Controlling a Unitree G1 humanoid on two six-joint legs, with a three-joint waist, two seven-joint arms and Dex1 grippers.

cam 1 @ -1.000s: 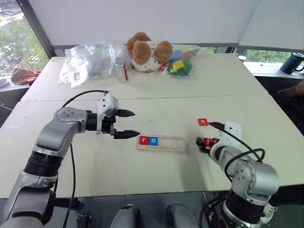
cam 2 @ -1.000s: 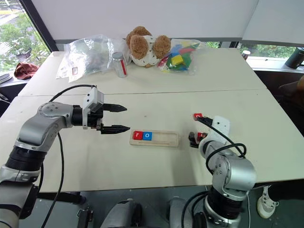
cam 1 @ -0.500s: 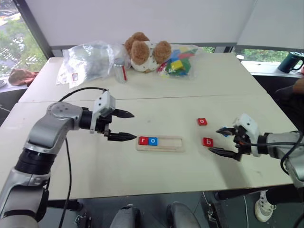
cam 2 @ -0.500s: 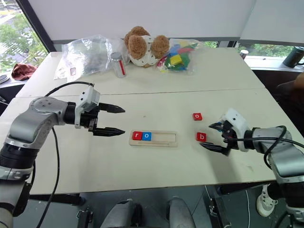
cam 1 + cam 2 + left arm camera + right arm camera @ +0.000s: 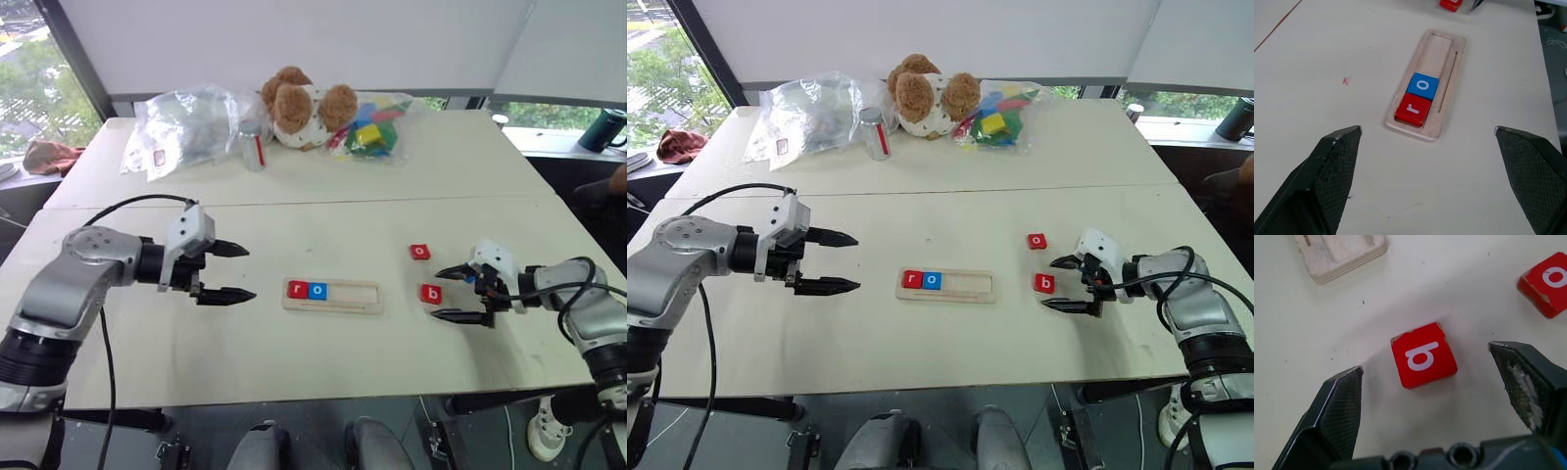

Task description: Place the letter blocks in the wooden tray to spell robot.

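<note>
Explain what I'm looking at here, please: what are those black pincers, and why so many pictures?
It's a two-armed robot. Two pictures come from cameras in its head, two from cameras on its wrists. The left gripper and right gripper are both open, holding nothing. On the table lies a wooden tray already holding a red r block and a blue o block. The right gripper's fingers sit either side of a red b block; a red o block lies nearby. A teddy bear and bags sit at the back.

Bright even daylight frm windows, soft shadows, all sharp
</note>
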